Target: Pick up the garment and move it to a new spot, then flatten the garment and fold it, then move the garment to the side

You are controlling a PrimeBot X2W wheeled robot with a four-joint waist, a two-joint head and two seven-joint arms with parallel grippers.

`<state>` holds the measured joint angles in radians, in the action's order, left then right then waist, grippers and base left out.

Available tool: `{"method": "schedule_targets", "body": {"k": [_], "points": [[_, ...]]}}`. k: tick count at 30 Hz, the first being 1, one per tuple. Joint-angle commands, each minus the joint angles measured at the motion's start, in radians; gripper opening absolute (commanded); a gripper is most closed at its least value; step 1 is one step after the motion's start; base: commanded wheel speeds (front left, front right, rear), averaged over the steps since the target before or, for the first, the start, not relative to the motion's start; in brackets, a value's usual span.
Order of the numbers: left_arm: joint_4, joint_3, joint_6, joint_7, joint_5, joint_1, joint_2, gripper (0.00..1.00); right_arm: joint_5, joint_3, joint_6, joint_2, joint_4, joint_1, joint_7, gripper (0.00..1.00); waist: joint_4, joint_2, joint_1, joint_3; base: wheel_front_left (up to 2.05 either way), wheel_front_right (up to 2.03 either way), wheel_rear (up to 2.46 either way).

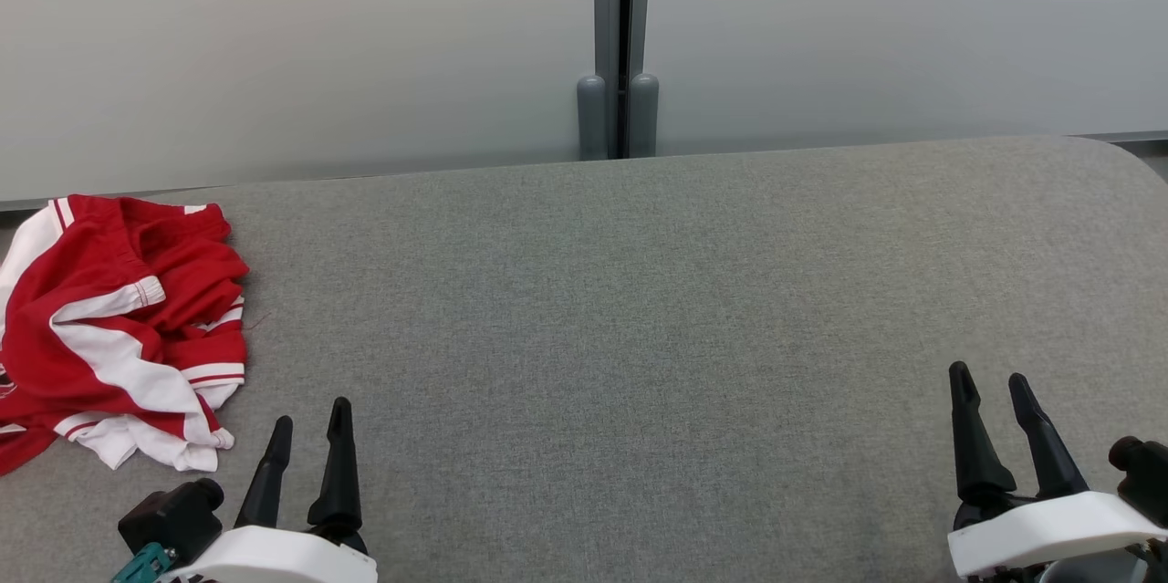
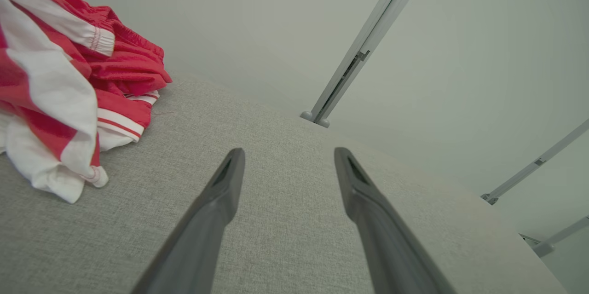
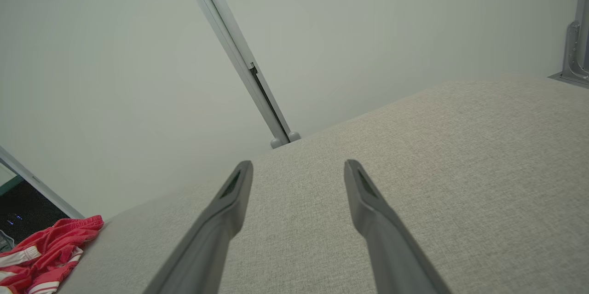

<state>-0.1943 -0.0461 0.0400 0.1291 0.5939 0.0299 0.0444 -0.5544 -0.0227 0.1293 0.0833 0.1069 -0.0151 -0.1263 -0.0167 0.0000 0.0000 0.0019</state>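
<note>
A crumpled red and white garment (image 1: 119, 327) lies in a heap at the far left of the grey fabric surface (image 1: 639, 337). In the left wrist view the garment (image 2: 69, 82) fills the upper left, and in the right wrist view the garment (image 3: 46, 252) sits small at the lower left. My left gripper (image 1: 310, 423) stands open at the lower left, just right of and below the heap, with nothing between its fingers (image 2: 225, 188). My right gripper (image 1: 990, 387) is open at the lower right, far from the garment, and holds nothing.
A pale frosted wall with a grey vertical post (image 1: 620, 45) runs along the surface's far edge. The surface's right corner (image 1: 1122, 154) is rounded. Bare fabric stretches between the two grippers.
</note>
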Motion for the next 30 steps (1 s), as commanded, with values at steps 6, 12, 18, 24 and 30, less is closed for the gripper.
{"method": "schedule_targets", "body": {"k": [6,12,18,24,30], "points": [[0.025,0.002,-0.023,0.025,-0.106,0.015,0.008,1.00,0.090,-0.008,0.002,0.007,-0.018,-0.009,-0.029,1.00,-0.002,0.0000,0.0000,0.000,0.00,0.00,0.00],[0.031,-0.001,-0.034,0.041,-0.174,0.020,0.009,1.00,0.146,-0.015,0.002,0.004,-0.016,-0.015,-0.045,1.00,-0.004,0.0000,0.0000,0.000,0.00,0.00,0.00],[0.030,-0.001,-0.046,0.055,-0.235,0.036,0.011,1.00,0.200,-0.024,0.002,0.001,-0.011,-0.026,-0.058,1.00,-0.003,0.0000,0.0000,-0.002,0.00,0.00,0.00],[0.033,0.005,-0.052,0.068,-0.290,0.047,0.017,1.00,0.251,-0.031,0.002,0.002,-0.011,-0.036,-0.073,1.00,0.002,0.0000,0.0000,-0.003,0.00,0.00,0.00],[0.039,0.004,-0.059,0.081,-0.344,0.058,0.018,1.00,0.294,-0.030,0.002,0.000,-0.013,-0.041,-0.085,1.00,0.003,0.0000,0.0000,-0.003,0.00,0.00,0.00]]}}
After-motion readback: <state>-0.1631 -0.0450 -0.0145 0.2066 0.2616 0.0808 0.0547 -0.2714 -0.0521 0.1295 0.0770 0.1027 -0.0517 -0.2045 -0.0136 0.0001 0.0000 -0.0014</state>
